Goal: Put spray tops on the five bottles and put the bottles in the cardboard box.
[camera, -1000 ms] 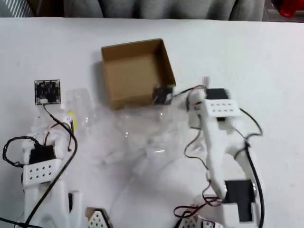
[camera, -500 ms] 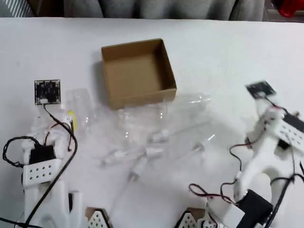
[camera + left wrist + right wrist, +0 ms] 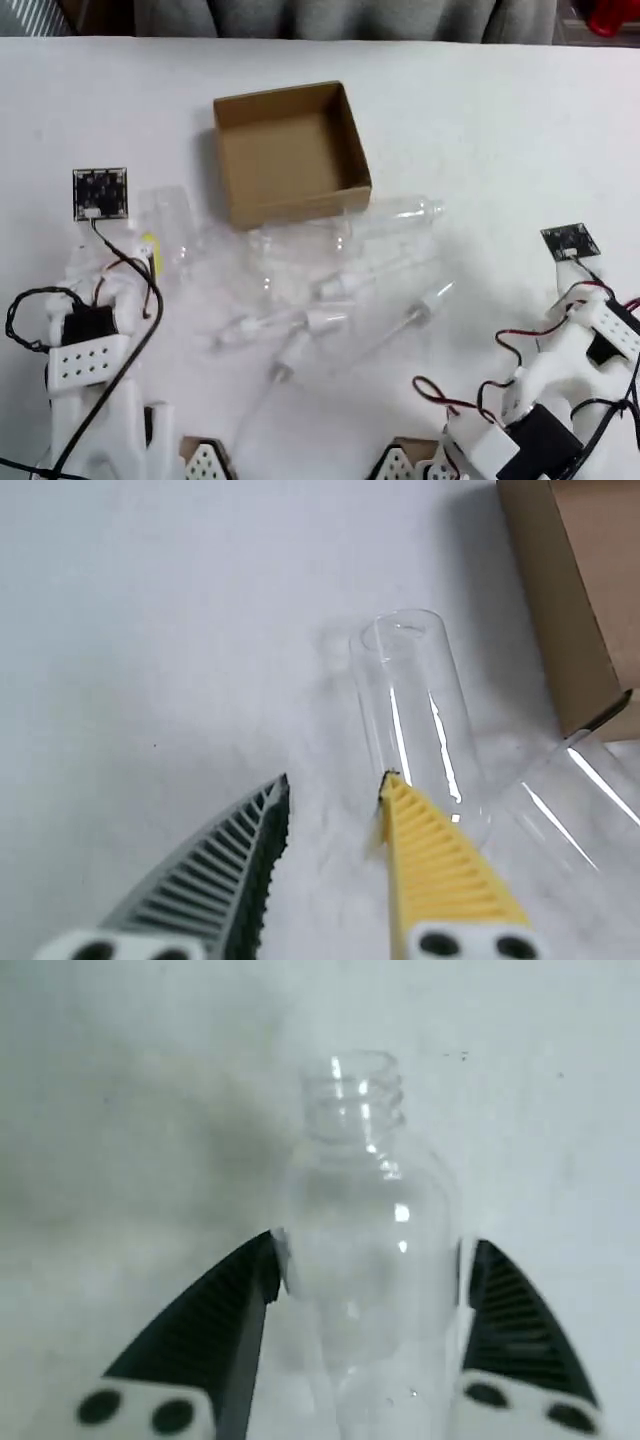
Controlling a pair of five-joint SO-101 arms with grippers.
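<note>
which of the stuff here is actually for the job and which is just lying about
For the job:
- cardboard box
- clear bottles lying on the table
- spray tops with their tubes
- bottle gripped in the right pincer
- loose bottle by the open left pincer

Just lying about:
- red object beyond the table's far edge
- grey shapes behind the table

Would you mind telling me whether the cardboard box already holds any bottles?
Empty: the high view shows only bare brown floor inside the cardboard box; the clear bottles lie on the table beside it.
</note>
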